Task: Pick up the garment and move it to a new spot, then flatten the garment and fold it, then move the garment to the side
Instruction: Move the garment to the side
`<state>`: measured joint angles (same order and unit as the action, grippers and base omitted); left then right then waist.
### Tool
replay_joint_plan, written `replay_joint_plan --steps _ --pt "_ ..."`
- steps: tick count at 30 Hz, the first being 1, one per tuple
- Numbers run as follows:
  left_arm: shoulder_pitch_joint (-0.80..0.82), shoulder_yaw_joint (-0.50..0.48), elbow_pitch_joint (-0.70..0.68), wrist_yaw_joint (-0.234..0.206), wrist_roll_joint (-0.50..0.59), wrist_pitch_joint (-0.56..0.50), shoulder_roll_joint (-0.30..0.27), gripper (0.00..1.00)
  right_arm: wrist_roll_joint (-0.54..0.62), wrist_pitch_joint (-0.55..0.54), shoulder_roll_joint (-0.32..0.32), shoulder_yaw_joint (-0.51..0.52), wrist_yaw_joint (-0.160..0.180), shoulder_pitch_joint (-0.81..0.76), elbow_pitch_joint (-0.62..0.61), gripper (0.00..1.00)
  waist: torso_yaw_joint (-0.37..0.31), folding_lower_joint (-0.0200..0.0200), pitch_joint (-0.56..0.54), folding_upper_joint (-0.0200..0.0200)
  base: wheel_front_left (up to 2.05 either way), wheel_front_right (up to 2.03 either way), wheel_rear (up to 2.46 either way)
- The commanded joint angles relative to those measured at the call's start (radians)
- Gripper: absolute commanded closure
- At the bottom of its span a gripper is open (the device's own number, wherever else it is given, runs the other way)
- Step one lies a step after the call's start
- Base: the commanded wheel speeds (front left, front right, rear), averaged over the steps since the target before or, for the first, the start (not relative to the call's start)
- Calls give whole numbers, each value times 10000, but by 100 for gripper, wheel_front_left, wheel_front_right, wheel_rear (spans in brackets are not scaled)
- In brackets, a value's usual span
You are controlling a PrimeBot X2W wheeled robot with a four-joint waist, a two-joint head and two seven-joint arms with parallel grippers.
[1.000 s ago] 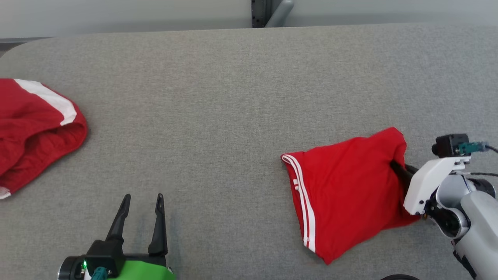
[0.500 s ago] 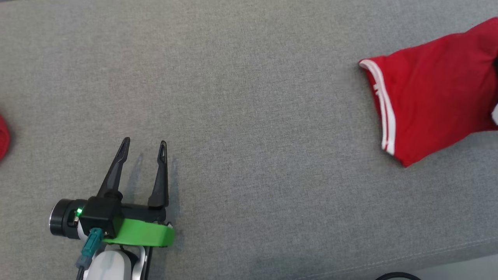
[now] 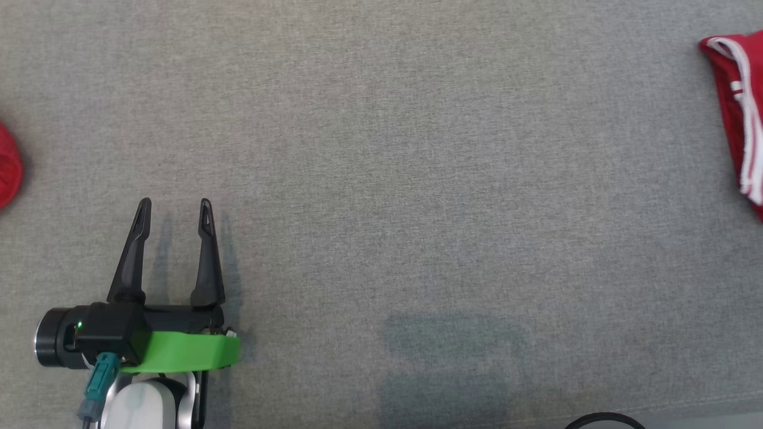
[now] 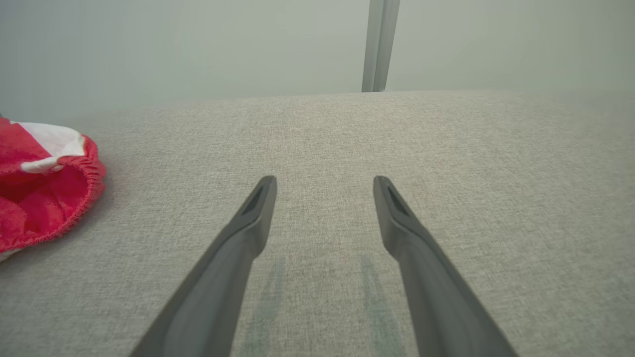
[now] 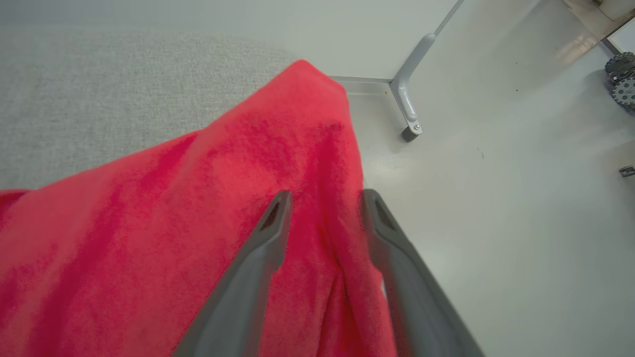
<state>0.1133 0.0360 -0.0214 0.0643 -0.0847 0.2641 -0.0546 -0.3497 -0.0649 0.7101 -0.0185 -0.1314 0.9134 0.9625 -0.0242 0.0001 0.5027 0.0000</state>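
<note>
Left gripper (image 3: 174,204): jaws spread, nothing between, low over grey table (image 3: 381,179).
Right gripper (image 5: 327,194): jaws pinching a raised red fold.
Garment (image 5: 198,198): red, white-striped hem, at table's right edge.
Second red cloth (image 4: 39,198): far left, well apart.

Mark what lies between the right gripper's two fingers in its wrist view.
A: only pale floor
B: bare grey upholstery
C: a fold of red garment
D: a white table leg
C: in the right wrist view, a raised fold of the red garment runs up between the two fingers of the right gripper.
</note>
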Motion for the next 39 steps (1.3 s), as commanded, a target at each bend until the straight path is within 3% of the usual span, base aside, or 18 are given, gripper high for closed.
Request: replay_joint_plan --steps 1,5,9,13,20,21,25,31,34,39 --pt "-70 -44 -56 -96 -104 -2 -1 0 347 -31 -127 14 15 103 259 0 183 -1 9 0 0 0 0" --pt "-376 -202 -52 -221 -212 -2 13 0 1128 243 -290 76 15 199 569 0 116 -1 -568 0 0 0 0" --pt "-847 -269 62 -225 -313 -2 26 0 1354 1512 -573 298 15 -233 9 0 56 -1 -1610 0 0 0 0" --pt "-1528 -304 173 -300 -574 -2 31 0 1190 2777 -1092 50 16 -1648 -1465 0 -72 -1 -2980 0 0 0 0" --pt "-2094 -172 539 5 -688 -2 31 0 1302 3243 -2023 636 15 -4945 -4612 0 67 -1 -4069 0 0 0 0" --pt "-2094 -172 539 5 -688 -2 31 0 1302 3243 -2023 636 15 -4945 -4612 0 67 -1 -4069 0 0 0 0" --pt "-2126 -166 1077 231 -753 -2 30 0 1714 3294 -3402 1420 15 -7024 -6494 0 132 -1 -4348 0 0 0 0" --pt "-2286 -167 1843 413 -859 -2 27 0 2218 3299 -5195 1354 15 -9324 -7931 0 162 -1 -4892 0 0 0 0" --pt "-2277 -268 2082 443 -887 -2 28 0 2180 3301 -5838 1308 15 -9877 -8321 0 70 -1 -4987 0 0 0 0" --pt "-2217 -398 2423 490 -843 -3 26 0 2339 3303 -6301 1298 15 -10359 -8510 0 -4 -1 -5114 0 0 0 0"
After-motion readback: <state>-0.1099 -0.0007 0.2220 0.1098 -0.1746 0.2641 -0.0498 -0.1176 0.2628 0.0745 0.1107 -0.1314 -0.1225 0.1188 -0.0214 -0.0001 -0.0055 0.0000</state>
